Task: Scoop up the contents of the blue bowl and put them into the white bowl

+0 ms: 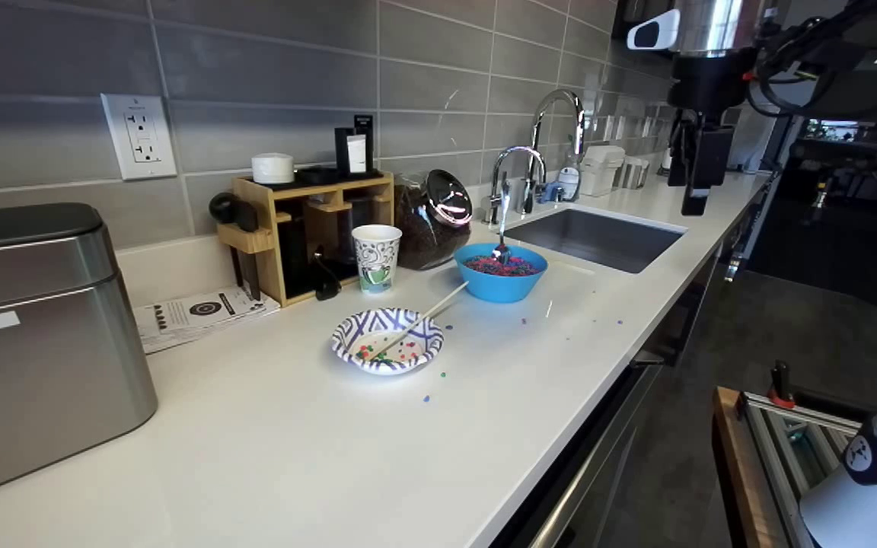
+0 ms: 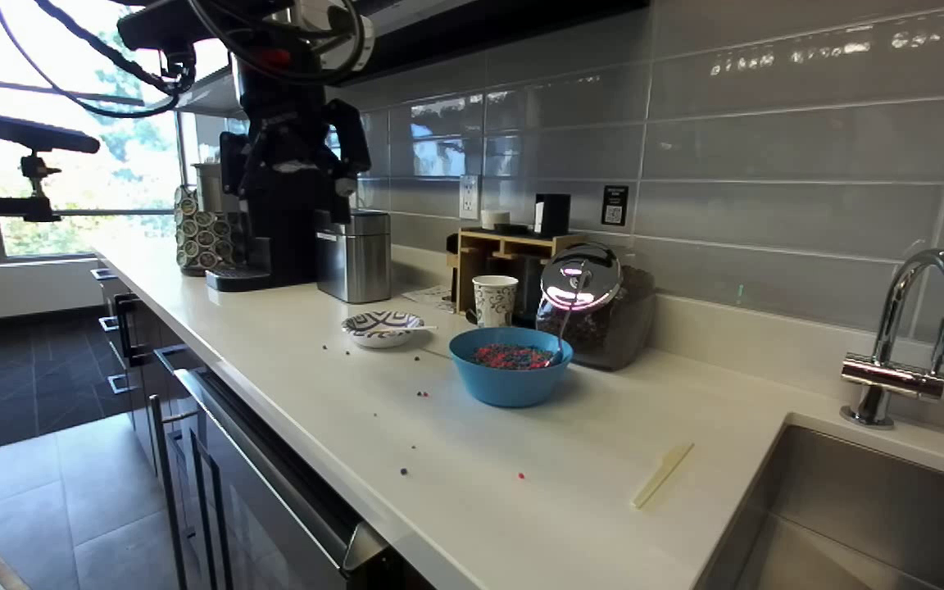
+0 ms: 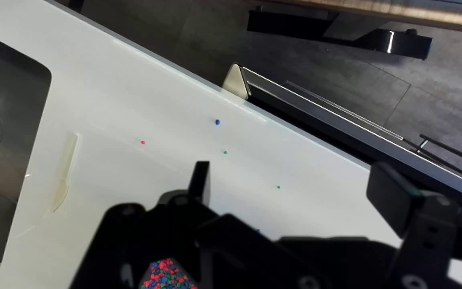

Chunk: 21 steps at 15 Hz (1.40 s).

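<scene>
Most bits (image 2: 507, 356) in blue bowl (image 2: 508, 388)

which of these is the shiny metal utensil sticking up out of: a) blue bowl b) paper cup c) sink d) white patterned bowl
a, since both exterior views show the metal utensil rising from inside the blue bowl, among the coloured bits.

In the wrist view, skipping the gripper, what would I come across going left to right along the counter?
Sink, pale plastic knife, visible heap of coloured bits, loose blue bit, loose green bit, partly hidden blue bit, another green bit. I left out the loose red bit: it lines up with the heap's left edge.
</scene>
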{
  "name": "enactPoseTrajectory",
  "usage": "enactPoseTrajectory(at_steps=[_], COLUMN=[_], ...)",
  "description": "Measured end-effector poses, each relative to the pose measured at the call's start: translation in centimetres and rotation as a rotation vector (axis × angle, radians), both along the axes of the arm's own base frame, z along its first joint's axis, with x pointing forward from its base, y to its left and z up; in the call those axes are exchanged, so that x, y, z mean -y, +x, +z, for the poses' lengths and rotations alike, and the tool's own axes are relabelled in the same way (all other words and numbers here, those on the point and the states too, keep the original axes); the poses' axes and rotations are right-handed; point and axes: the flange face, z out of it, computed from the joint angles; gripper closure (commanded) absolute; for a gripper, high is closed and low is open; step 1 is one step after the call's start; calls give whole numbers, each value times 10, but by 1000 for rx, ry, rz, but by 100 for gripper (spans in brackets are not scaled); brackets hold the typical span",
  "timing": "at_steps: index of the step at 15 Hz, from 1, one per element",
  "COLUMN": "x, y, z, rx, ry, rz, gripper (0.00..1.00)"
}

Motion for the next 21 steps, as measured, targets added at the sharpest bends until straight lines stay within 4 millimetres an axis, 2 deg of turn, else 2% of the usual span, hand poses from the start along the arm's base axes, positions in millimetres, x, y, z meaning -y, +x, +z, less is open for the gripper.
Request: enactPoseTrajectory(at_steps=[6,8,10,13,16,18,21], x=[1,9,32,80,122,141,156], y=[1,8,23,49,71,86,103], z=[0,1,3,4,-5,-16,-40], rx=[1,48,150,340,506,598,641], ry=[5,34,88,162,251,313,398], rz=[1,-6,-23,-34,-45,-63,-100], gripper=[0,0,0,0,0,0,0])
